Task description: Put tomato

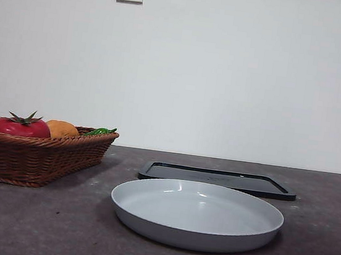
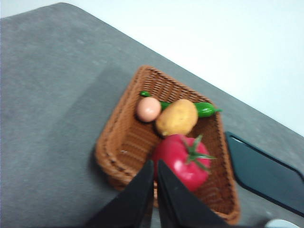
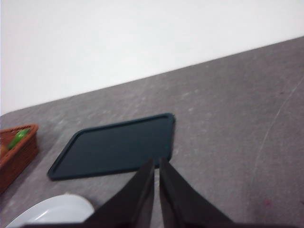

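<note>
The red tomato [image 1: 19, 126] with a green spiky stem lies in a brown wicker basket [image 1: 30, 157] at the left of the table. It also shows in the left wrist view [image 2: 183, 160], near one side of the basket [image 2: 123, 142]. My left gripper [image 2: 155, 167] is shut and empty, up above the basket beside the tomato. My right gripper [image 3: 156, 166] is shut and empty, above the table near the black tray [image 3: 116, 147]. Neither gripper shows in the front view.
The basket also holds an orange-yellow round fruit [image 2: 177, 117], a pale pink fruit [image 2: 148, 109] and a green pepper [image 2: 204, 109]. A grey round plate [image 1: 196, 213] stands at the front middle. The black flat tray [image 1: 217, 179] lies behind it.
</note>
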Controlling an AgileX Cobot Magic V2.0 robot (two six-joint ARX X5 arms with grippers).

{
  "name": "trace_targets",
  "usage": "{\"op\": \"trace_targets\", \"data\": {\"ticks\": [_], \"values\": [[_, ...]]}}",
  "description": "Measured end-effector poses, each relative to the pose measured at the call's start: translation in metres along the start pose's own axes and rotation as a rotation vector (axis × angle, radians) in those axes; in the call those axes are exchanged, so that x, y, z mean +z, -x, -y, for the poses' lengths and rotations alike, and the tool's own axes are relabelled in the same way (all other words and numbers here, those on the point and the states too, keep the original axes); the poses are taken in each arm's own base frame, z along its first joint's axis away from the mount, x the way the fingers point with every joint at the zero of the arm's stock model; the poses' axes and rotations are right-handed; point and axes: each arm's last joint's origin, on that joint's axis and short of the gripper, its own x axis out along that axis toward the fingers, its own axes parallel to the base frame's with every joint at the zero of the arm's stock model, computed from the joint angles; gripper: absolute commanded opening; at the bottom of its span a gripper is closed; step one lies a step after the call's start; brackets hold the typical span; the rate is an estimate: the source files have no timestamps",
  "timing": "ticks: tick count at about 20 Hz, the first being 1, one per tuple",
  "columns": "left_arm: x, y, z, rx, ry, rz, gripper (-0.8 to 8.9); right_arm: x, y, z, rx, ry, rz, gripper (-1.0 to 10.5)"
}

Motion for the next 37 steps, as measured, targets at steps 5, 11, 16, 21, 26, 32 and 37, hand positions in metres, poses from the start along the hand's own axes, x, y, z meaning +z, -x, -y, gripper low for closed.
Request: {"op": "trace_targets", "data": {"ticks": [5,11,16,21,26,32,37], "values": [[0.022,0.007,0.015,-0.036,-0.029,-0.073,0.1,0.03,0.006,-0.013,0.014,0.013,-0.036,0.1],[0.052,0.008,0.034,-0.097,-0.113,-0.187,0.1,0.064,0.003,-0.027,0.056,0.065,-0.168,0.1],[0.078,0.005,0.05,-0.165,-0.181,-0.279,0.1,0.091,-0.004,-0.038,0.122,0.088,-0.319,0.1],[0.097,0.001,0.064,-0.232,-0.215,-0.37,0.1,0.114,-0.011,-0.048,0.176,0.101,-0.437,0.1],[0.113,-0.001,0.079,-0.276,-0.251,-0.483,0.1,0.135,-0.016,-0.061,0.23,0.135,-0.49,0.1],[0.137,0.008,0.102,-0.335,-0.324,-0.586,0.1,0.142,-0.017,-0.082,0.34,0.19,-0.643,0.1],[0.137,0.015,0.103,-0.342,-0.36,-0.642,0.1,0.133,-0.011,-0.088,0.404,0.227,-0.738,0.1]]}}
